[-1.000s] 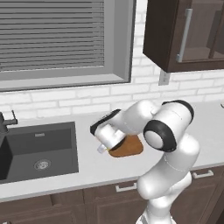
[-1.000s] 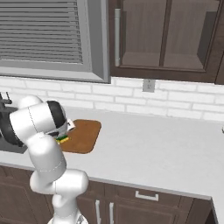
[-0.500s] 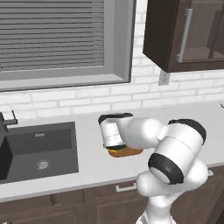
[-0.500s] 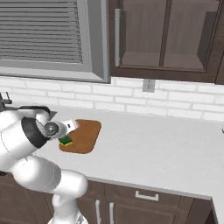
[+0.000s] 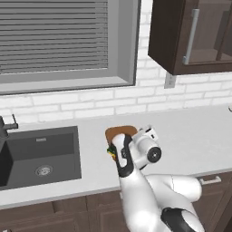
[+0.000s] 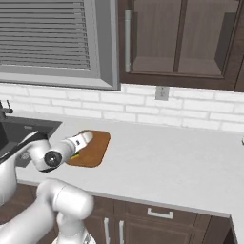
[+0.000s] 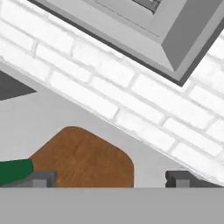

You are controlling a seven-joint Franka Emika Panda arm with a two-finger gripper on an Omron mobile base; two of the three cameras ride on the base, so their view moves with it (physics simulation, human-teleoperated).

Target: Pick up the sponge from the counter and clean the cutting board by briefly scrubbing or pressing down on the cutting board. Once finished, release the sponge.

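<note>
Ahead of the gripper, I see the board lying flat on the counter, its rounded far corner toward the white brick wall. My two fingertips rise at the bottom of the hand view, well apart, so the jaws stand spread wide with bare board showing between them. Just beside the near-left fingertip I see the dark green of the sponge, cut off by the edge of the picture; I cannot tell whether it touches that finger, and it is not pinched between the two.

From the left base view, the gripper reaches out low over the near edge of the board, and a bit of green and yellow, the sponge, sits right against it, at the side toward the sink. Beyond the hand the board's far end lies bare.

From the right base view, the gripper points across the board, with a sliver of the sponge tucked under the hand, on the board's near part. Whether it rests flat I cannot tell. To the hand's side the sink lies apart from the board, with counter between.
</note>
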